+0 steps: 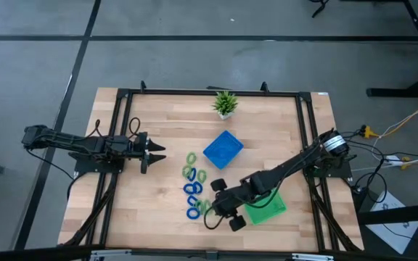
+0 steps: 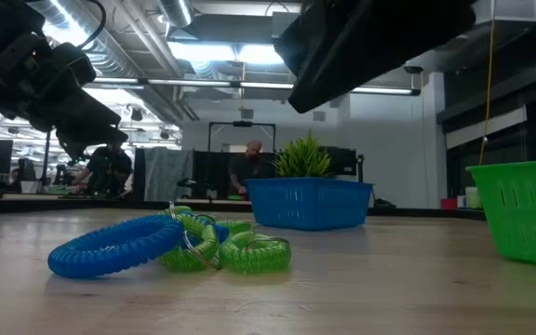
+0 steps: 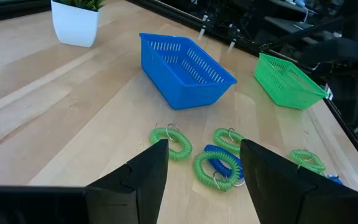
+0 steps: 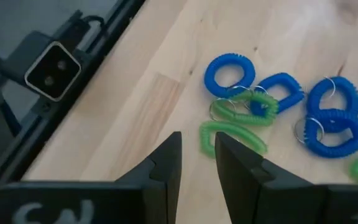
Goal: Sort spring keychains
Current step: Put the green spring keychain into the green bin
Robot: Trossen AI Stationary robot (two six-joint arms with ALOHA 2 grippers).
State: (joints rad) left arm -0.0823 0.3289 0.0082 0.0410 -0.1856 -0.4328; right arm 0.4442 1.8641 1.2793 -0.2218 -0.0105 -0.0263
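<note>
Several spring keychains (image 1: 193, 190), bright blue and light green, lie in a loose cluster on the wooden table between the two arms. In the right wrist view, a blue loop (image 4: 229, 73) and a flattened green loop (image 4: 232, 134) lie just beyond my right gripper (image 4: 197, 140). It hovers over the cluster's near end with a narrow gap between its fingers and holds nothing. My left gripper (image 1: 158, 154) waits open, left of the cluster. Past its fingers in the left wrist view (image 3: 204, 149) lie green loops (image 3: 173, 142) and a blue one (image 3: 222, 163).
The blue tray (image 1: 223, 148) stands beyond the cluster, the green tray (image 1: 265, 209) right of it under my right arm. A potted plant (image 1: 225, 103) stands near the far edge. A small camera (image 4: 51, 68) sits on the black frame at the near edge. People show in the room behind.
</note>
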